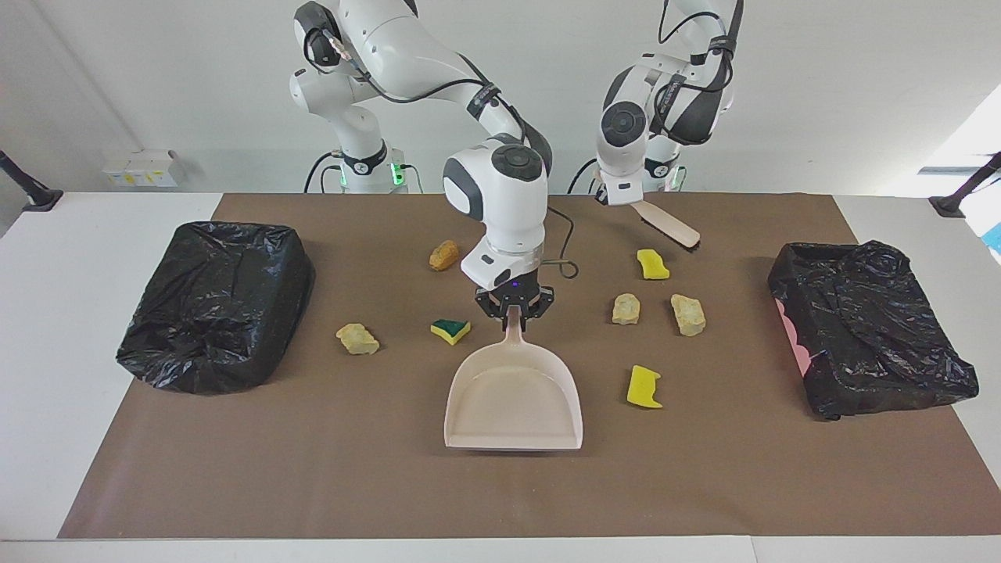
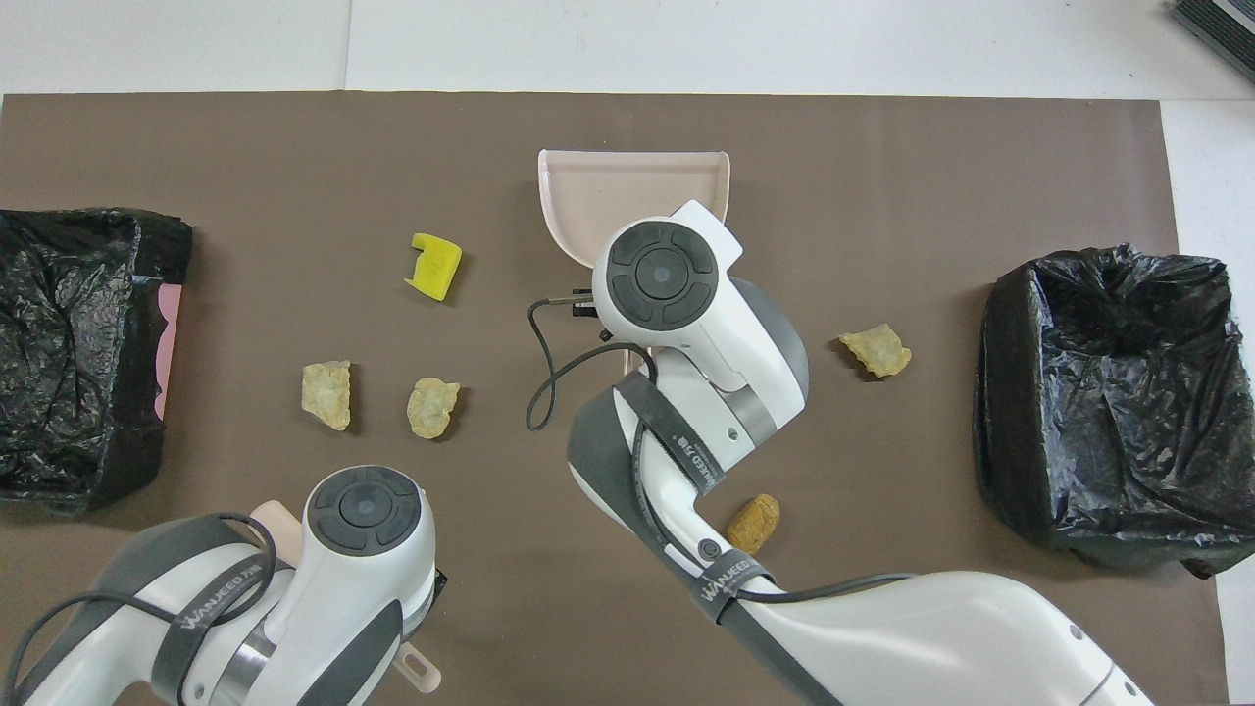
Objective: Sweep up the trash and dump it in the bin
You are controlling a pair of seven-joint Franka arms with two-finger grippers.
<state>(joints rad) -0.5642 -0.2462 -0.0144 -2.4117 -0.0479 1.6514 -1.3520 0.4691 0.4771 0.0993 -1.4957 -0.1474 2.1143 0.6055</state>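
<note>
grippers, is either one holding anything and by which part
The right gripper holds the dustpan by its handle end. The left gripper holds the brush by its handle.

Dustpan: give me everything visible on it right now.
The dustpan is pale pink, looks like plastic, with a flat tray, low side walls and a narrow handle. It is empty, is held up over the brown mat mid-table with its open edge pointing away from the robots. The right gripper is shut on the handle. No trash touches it.

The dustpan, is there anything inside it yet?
No. In the facing view the dustpan shows a bare pink tray, with no trash in it. In the overhead view the right arm covers its handle end, so only the open front shows there, also bare.
</note>
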